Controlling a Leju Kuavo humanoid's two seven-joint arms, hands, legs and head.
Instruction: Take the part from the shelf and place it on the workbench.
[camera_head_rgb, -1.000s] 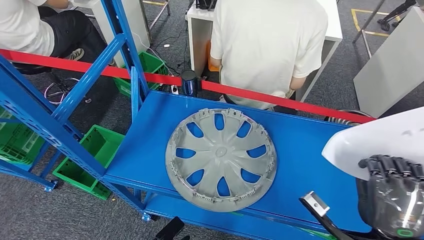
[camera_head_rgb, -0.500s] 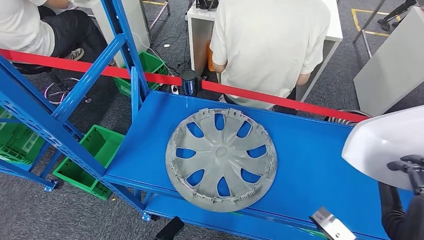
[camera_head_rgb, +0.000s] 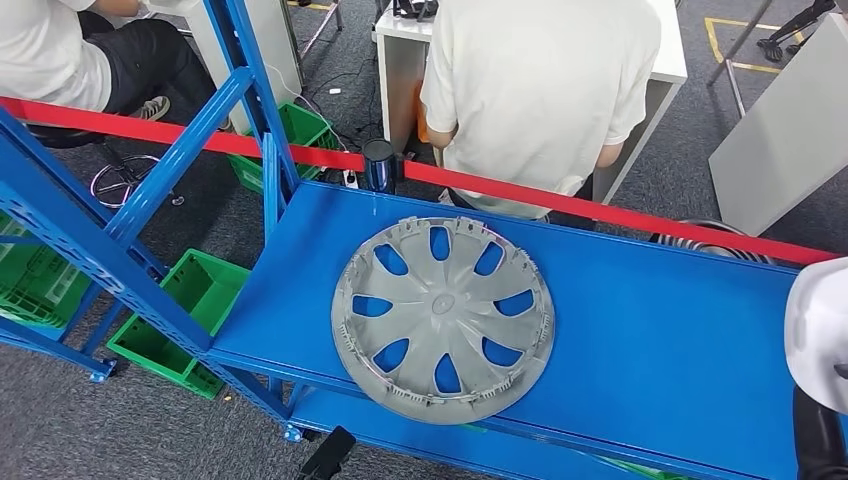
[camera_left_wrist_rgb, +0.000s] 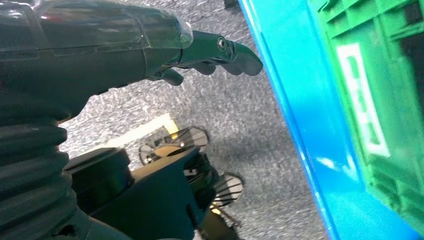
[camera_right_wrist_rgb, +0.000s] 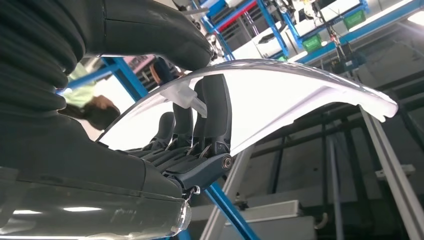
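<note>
The right robot hand (camera_right_wrist_rgb: 195, 145) holds a white curved part (camera_right_wrist_rgb: 280, 100): in the right wrist view its dark fingers (camera_right_wrist_rgb: 216, 107) press against the underside of the pale shell while the thick thumb lies over its top edge. From the head view the same white part (camera_head_rgb: 818, 330) shows at the far right edge, raised above the right end of the blue shelf (camera_head_rgb: 650, 330), with a dark piece of the arm just below it.

The left robot hand (camera_left_wrist_rgb: 200, 50) hangs low beside the shelf frame, over grey carpet. Its dark fingers (camera_left_wrist_rgb: 240, 52) are stretched out and slightly apart, and nothing lies in them. A blue shelf edge (camera_left_wrist_rgb: 300, 130) and a green crate (camera_left_wrist_rgb: 385, 100) are close beside this hand in the left wrist view.

A grey wheel cover (camera_head_rgb: 442, 318) lies flat on the blue shelf, near its middle, with its near rim reaching the front edge of the shelf board. No hand touches it. A red bar (camera_head_rgb: 560, 200) crosses behind the shelf, and a small dark cylinder (camera_head_rgb: 378, 165) stands at the back edge against that bar.

Green crates (camera_head_rgb: 190, 300) sit on the floor to the left, under the slanted blue frame. A person in a white shirt (camera_head_rgb: 540, 90) sits beyond the bar with their back turned, at a white table (camera_head_rgb: 670, 50). A second person (camera_head_rgb: 60, 50) is seated at the upper left.
</note>
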